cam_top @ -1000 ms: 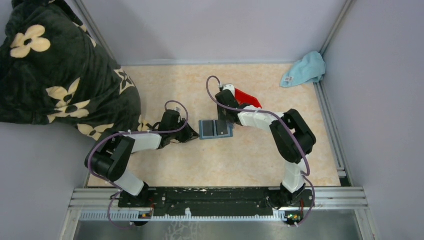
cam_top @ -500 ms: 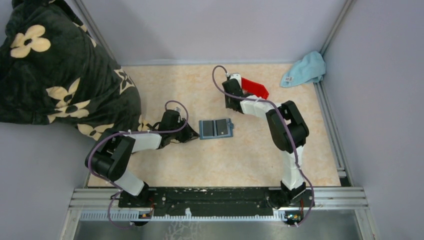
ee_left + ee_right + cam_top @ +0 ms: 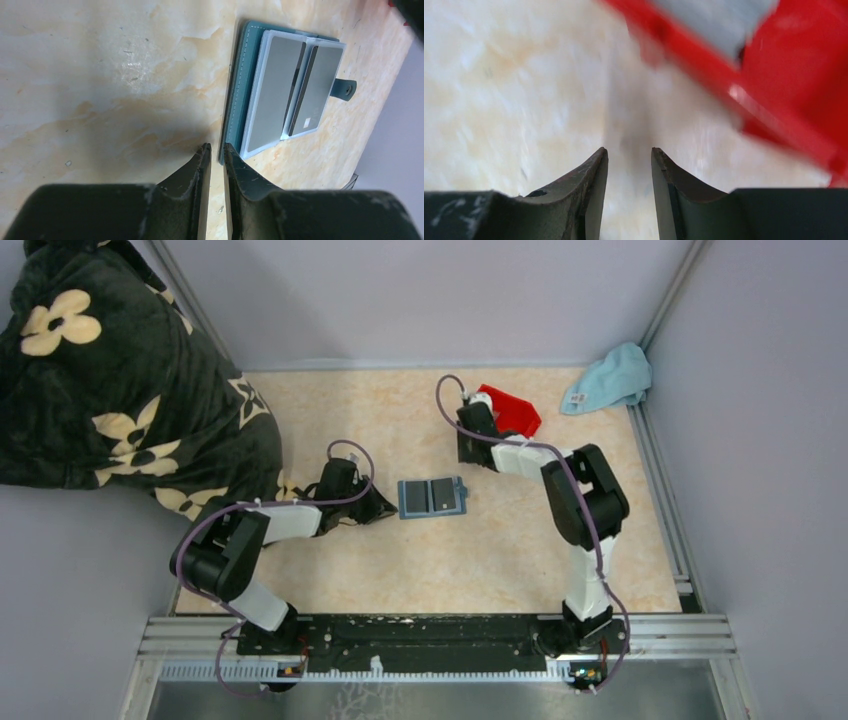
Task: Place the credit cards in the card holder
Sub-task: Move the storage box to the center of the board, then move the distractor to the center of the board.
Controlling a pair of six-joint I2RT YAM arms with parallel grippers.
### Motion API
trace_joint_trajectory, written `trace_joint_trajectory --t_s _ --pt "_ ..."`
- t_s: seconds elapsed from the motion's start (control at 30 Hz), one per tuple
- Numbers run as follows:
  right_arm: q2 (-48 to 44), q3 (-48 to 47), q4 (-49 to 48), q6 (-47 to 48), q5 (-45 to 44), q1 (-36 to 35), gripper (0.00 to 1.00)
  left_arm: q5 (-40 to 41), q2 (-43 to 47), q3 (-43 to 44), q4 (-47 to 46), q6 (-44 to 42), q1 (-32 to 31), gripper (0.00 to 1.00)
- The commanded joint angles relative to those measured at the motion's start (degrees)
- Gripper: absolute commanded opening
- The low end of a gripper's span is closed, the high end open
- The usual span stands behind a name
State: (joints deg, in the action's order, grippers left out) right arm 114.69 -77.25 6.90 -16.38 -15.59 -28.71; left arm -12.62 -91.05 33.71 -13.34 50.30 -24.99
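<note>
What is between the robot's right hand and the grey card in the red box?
Only the red plastic bin's own near wall. It runs across between the right hand and the blurred flat grey card lying inside. Nothing else shows on the table between them.

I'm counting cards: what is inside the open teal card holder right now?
Two grey credit cards lie side by side in the clear sleeves of the card holder. Anything tucked beneath them is covered and cannot be seen.
</note>
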Motion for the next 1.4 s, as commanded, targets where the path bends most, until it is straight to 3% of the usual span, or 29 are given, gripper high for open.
trace_joint_trajectory --t_s 0.0,0.43,1.07,1.37 --pt "-12.3 10.6 -3.8 -4.8 4.3 -0.2 0.38 3.8 -3.3 -1.9 7.1 -3.1 0.7 0.24" --pt "-26.6 22.5 0.0 -6.0 5.2 -1.5 0.42 3.6 -4.6 -1.5 6.4 -3.1 0.9 0.29" --pt "-27.7 32.1 -4.6 -8.3 7.3 -5.5 0.53 3.2 -7.3 0.5 6.4 -3.0 1.6 0.34" --pt "-24.9 31.1 -6.3 -8.0 2.4 -9.1 0.54 2.8 -7.8 0.9 6.4 -3.0 1.6 0.34"
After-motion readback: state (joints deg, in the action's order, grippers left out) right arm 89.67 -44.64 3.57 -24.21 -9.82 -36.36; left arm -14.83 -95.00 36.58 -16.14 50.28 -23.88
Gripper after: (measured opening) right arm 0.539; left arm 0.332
